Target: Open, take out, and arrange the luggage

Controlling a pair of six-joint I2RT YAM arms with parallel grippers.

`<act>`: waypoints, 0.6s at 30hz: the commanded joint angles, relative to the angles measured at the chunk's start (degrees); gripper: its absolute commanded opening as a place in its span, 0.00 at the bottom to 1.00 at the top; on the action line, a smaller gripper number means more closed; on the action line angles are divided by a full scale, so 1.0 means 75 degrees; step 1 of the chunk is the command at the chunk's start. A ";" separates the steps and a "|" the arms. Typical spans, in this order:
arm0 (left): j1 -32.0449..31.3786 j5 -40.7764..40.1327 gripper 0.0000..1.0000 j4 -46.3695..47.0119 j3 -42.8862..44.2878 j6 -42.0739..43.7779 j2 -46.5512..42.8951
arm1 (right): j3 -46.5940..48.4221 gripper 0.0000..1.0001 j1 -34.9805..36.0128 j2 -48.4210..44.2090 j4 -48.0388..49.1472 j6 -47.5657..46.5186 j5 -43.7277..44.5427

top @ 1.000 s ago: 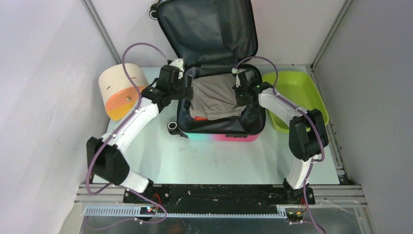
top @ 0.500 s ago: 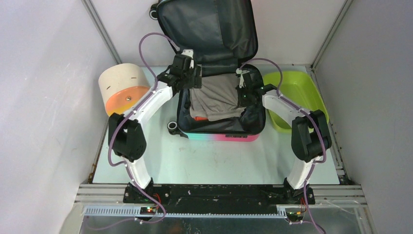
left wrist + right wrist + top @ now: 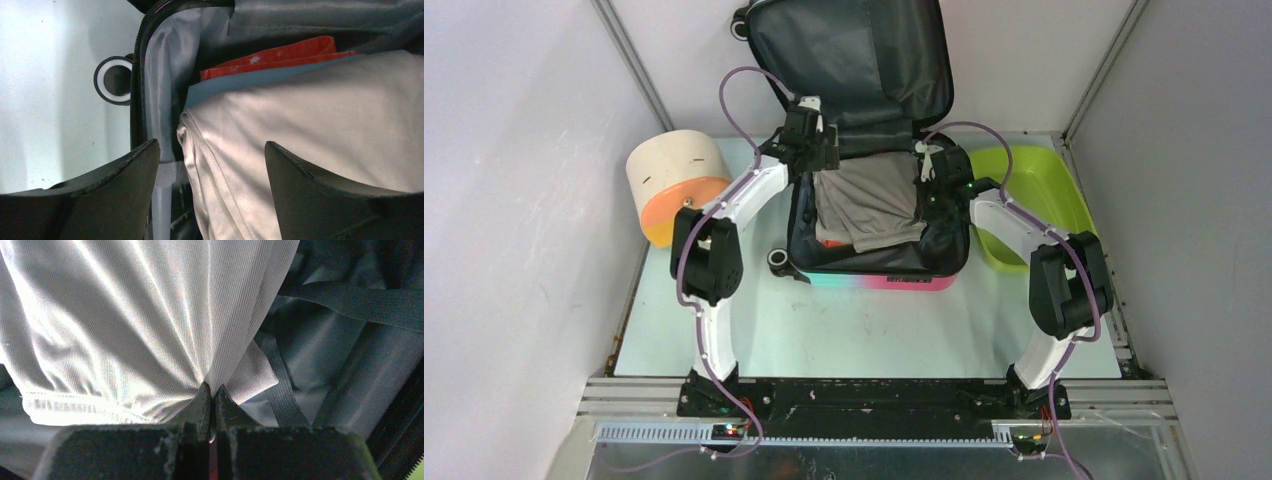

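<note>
The luggage (image 3: 879, 282) lies open at the back of the table, its dark-lined lid (image 3: 849, 55) upright against the wall. A pale ribbed garment (image 3: 869, 205) lies on top inside it, over an orange cloth (image 3: 832, 243). My left gripper (image 3: 816, 158) hovers open over the garment's far-left corner. In the left wrist view the garment (image 3: 310, 115) passes beneath my left gripper (image 3: 212, 150), apart from both fingers. My right gripper (image 3: 926, 192) is shut on the garment's right edge. The right wrist view shows my right gripper (image 3: 212, 390) pinching a fold of the garment (image 3: 125, 330).
A lime-green tub (image 3: 1024, 190) sits right of the luggage. A cream-and-orange cylinder (image 3: 674, 180) lies on its side to the left. A black wheel (image 3: 114, 80) sticks out at the luggage's left side. Dark straps (image 3: 350, 297) cross the lining. Walls close in on three sides.
My left arm has swung in from the luggage's left side to its far-left corner, with the gripper still open. My right gripper has kept hold of the garment's edge.
</note>
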 commanded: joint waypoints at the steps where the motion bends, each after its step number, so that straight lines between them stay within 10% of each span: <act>1: 0.0150 0.0190 0.84 0.0589 0.0370 0.0261 0.0323 | -0.0003 0.00 -0.0062 -0.0237 0.0259 -0.0079 -0.0203; 18: 0.0198 0.0527 0.72 0.0910 0.0513 -0.0011 0.1184 | 0.0007 0.00 -0.0033 -0.0214 0.0288 0.0140 -0.0327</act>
